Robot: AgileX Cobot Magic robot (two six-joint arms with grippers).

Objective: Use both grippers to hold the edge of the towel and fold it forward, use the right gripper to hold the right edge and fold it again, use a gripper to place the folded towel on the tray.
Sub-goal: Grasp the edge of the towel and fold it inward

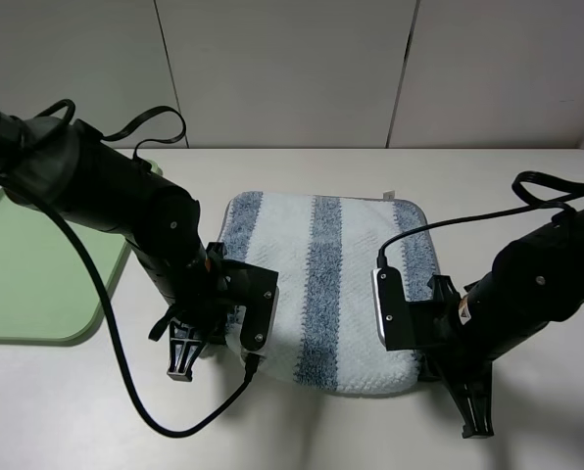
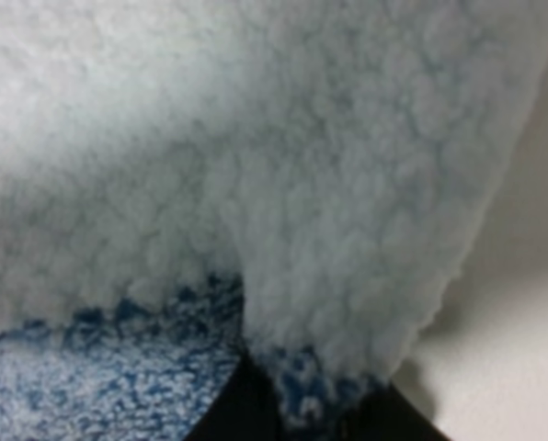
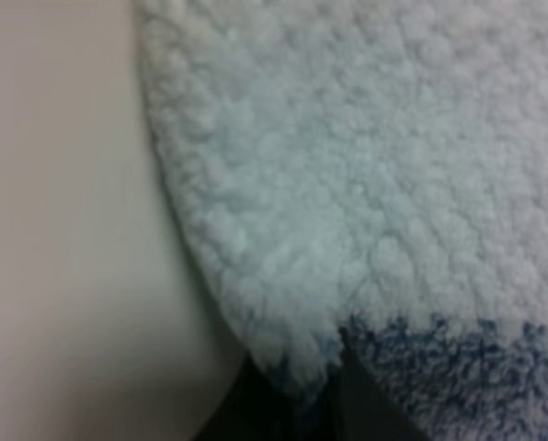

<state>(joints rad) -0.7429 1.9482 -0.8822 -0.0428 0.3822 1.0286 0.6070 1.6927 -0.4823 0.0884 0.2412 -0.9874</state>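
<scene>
1. Pale table (image 1: 302, 436) runs under everything, and a plain off-white panelled wall (image 1: 292, 69) fills the top of the high view.
2. At centre frame the towel (image 1: 321, 284) lies spread on the table. Its blue-grey and white stripes run from the far side toward the bottom of the picture. A small white tag (image 1: 390, 194) sticks out at its upper right.
3. At far left sits the green tray (image 1: 27, 284), apart from the towel. My left arm crosses above its upper right corner.
4. My left gripper (image 2: 297, 409) is at the towel's lower left corner in the high view. Its wrist view shows white pile bunched up into a fold, and a blue-flecked bit is wedged between my two dark fingers (image 2: 235, 415). It is clenched on the towel.
5. My right gripper (image 3: 315, 395) is at the towel's lower right corner. Its wrist view shows the rounded white corner with bare table beside it. The corner narrows to a tuft caught between the dark fingers (image 3: 260, 413), so this gripper is clamped on the towel as well.
6. Between the two grips the near edge (image 1: 341, 388) lies low on the table. Only the lower left corner looks slightly raised.
7. A black cable (image 1: 145, 411) loops over the table at lower left, below my left arm.
</scene>
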